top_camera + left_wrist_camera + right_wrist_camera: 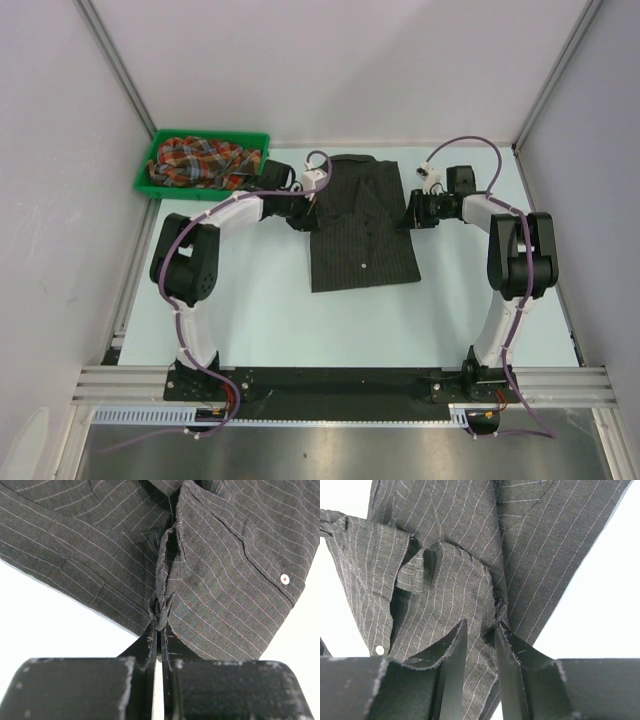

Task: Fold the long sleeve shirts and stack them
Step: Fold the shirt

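The black pinstriped shirt (pixel 362 230) lies folded into a rough rectangle at the table's middle, collar at the far end. My left gripper (pixel 308 211) is at its left edge; in the left wrist view the gripper (pixel 160 627) is shut on a pinched ridge of the shirt's cloth (pixel 225 580). My right gripper (pixel 409 212) is at the shirt's right edge; in the right wrist view the gripper (pixel 481 625) stands a little open over the cloth (pixel 450 530), with a bunched fold at the right fingertip (pixel 501 630). The plaid shirt (pixel 200 160) lies crumpled in the bin.
The green plastic bin (pixel 147 180) stands at the far left corner, just behind the left arm. White walls and frame posts enclose the table on three sides. Bare white tabletop (pixel 260 310) lies in front of the shirt.
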You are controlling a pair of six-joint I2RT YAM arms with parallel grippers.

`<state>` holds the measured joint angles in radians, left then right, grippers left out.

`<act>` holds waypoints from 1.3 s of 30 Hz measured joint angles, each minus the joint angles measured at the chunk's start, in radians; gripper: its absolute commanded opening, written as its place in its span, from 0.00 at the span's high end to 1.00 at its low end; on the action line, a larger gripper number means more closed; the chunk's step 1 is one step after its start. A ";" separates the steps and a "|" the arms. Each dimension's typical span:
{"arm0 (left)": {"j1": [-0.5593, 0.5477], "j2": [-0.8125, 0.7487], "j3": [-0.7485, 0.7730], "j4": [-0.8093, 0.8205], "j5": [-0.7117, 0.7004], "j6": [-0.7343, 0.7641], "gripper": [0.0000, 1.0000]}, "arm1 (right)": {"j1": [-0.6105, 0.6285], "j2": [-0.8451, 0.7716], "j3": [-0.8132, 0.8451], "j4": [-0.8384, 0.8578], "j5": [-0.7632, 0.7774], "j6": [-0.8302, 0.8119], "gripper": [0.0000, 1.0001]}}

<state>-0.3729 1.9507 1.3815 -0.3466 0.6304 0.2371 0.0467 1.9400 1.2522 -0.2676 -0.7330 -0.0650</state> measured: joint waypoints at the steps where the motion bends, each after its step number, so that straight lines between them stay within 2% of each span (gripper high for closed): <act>1: 0.000 0.002 0.003 0.000 0.000 0.000 0.97 | 0.000 0.005 0.003 -0.003 0.003 0.000 0.86; 2: 0.000 0.002 0.006 0.000 0.000 0.000 0.98 | 0.001 0.008 0.008 -0.006 0.005 -0.004 1.00; 12: -0.001 0.008 0.032 -0.010 -0.014 0.008 1.00 | -0.028 -0.032 -0.010 0.042 0.010 0.028 1.00; 17: -0.002 0.077 0.135 -0.032 -0.048 0.008 0.99 | -0.041 -0.051 -0.018 0.091 0.014 0.046 1.00; 23: -0.002 0.172 0.179 -0.069 -0.091 0.001 0.93 | -0.024 0.018 -0.010 0.105 0.031 0.051 0.99; 24: -0.002 0.184 0.179 -0.080 -0.097 -0.002 0.92 | -0.022 0.032 -0.010 0.104 0.036 0.053 0.95; 25: -0.001 0.191 0.179 -0.087 -0.099 -0.003 0.89 | -0.021 0.041 -0.010 0.102 0.041 0.054 0.84; 26: 0.000 0.197 0.179 -0.093 -0.104 -0.009 0.76 | -0.018 0.048 -0.010 0.097 0.045 0.054 0.77; 27: 0.001 0.200 0.179 -0.100 -0.106 -0.010 0.71 | -0.017 0.050 -0.008 0.086 0.047 0.055 0.70; 28: 0.002 0.201 0.180 -0.106 -0.106 -0.012 0.65 | -0.016 0.050 -0.003 0.074 0.049 0.058 0.58; 29: 0.006 0.201 0.182 -0.114 -0.104 -0.017 0.55 | -0.016 0.050 0.011 0.053 0.047 0.050 0.54; 31: 0.015 0.192 0.181 -0.121 -0.096 -0.031 0.45 | -0.022 0.047 0.035 0.029 0.045 0.040 0.42; 32: 0.023 0.183 0.176 -0.122 -0.087 -0.042 0.33 | -0.029 0.035 0.039 0.016 0.044 0.035 0.39; 36: 0.103 0.004 0.011 -0.046 0.021 -0.114 0.18 | -0.085 -0.068 0.034 -0.063 0.008 0.018 0.25; 37: 0.124 -0.066 -0.041 -0.028 0.056 -0.134 0.16 | -0.100 -0.112 0.027 -0.077 -0.011 0.013 0.19; 39: 0.150 -0.198 -0.137 0.034 0.121 -0.186 0.13 | -0.124 -0.199 0.009 -0.095 -0.061 0.026 0.13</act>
<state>-0.2226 1.7531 1.2449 -0.3130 0.7517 0.0513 -0.0776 1.7412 1.2610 -0.3622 -0.7937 -0.0387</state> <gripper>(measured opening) 0.830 0.771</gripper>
